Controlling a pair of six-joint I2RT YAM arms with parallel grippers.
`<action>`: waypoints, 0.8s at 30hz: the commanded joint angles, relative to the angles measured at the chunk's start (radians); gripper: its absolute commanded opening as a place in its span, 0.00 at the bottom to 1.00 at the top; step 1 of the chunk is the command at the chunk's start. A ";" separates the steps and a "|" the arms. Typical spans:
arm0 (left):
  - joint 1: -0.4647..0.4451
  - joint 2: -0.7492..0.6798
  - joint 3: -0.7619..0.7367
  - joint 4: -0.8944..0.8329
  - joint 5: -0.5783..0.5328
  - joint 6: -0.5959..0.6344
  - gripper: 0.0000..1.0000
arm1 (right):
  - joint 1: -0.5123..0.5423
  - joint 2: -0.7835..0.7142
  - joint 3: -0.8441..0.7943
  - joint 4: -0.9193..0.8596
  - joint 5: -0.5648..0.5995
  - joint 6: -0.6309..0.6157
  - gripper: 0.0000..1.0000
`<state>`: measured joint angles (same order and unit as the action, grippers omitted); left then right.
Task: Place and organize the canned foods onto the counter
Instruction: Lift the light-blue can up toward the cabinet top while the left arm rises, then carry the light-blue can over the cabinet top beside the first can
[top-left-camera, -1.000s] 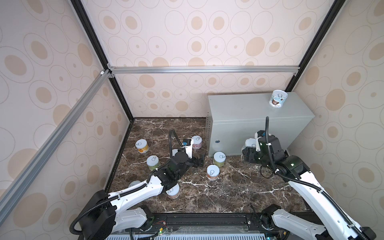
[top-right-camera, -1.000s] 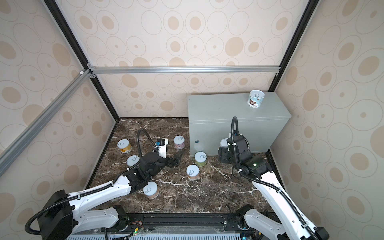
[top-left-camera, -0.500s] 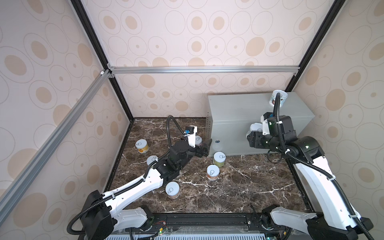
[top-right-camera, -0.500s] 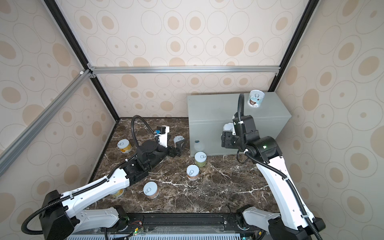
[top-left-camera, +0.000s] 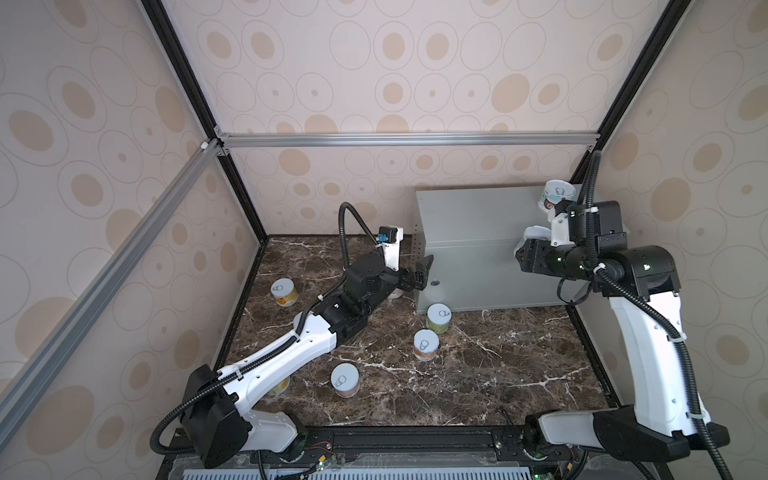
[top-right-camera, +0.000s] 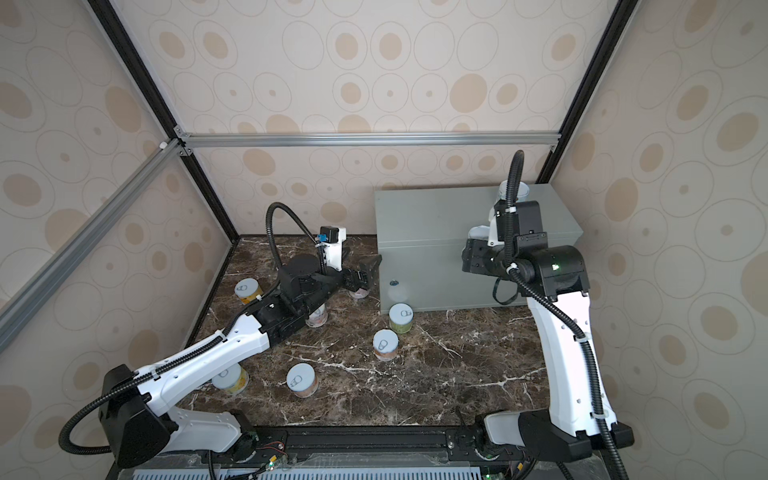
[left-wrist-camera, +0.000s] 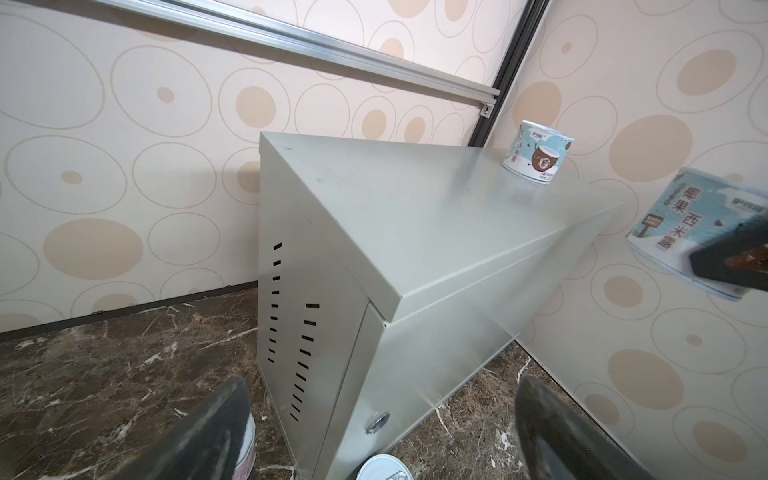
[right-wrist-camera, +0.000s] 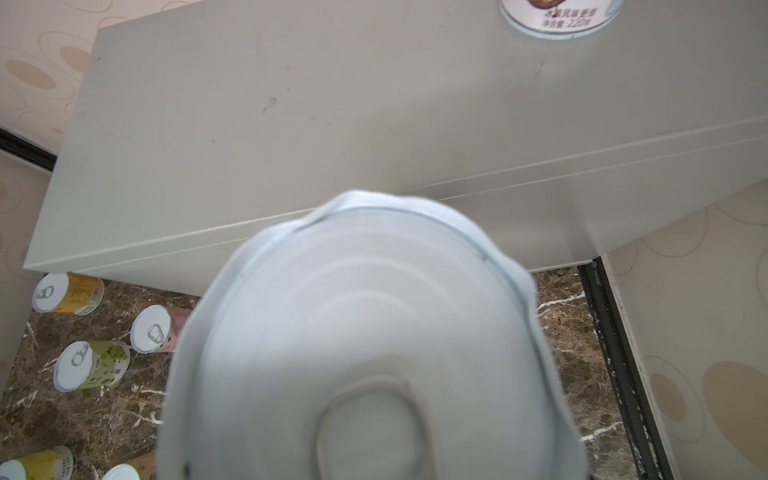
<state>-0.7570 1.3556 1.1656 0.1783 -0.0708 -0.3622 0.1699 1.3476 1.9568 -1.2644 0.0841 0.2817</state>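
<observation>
The counter is a grey metal box at the back right, and a light-blue can stands on its far right corner. My right gripper is shut on another light-blue can, held in the air in front of the counter at about the height of its top. That can's lid fills the right wrist view. My left gripper hangs open and empty by the counter's near left corner. Several cans stand on the marble floor, among them a yellow can and a green can.
A pink can stands just under my left gripper. Another can sits beneath the left forearm, and one can beside the left arm's base. Patterned walls enclose the floor; the counter's right end meets the right wall.
My right arm has risen with the light-blue can to the height of the counter's top. My left arm has stretched back toward the counter's left corner, still open.
</observation>
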 joint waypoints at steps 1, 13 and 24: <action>0.029 0.030 0.073 -0.017 0.019 0.029 0.99 | -0.045 0.014 0.056 0.014 -0.014 -0.018 0.57; 0.099 0.130 0.172 0.000 0.045 0.034 0.99 | -0.151 0.115 0.143 0.047 0.026 -0.012 0.54; 0.122 0.192 0.212 0.018 0.057 0.050 0.99 | -0.199 0.146 0.147 0.124 0.105 0.024 0.52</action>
<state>-0.6510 1.5326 1.3354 0.1833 -0.0250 -0.3344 -0.0231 1.4902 2.0705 -1.2263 0.1421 0.2924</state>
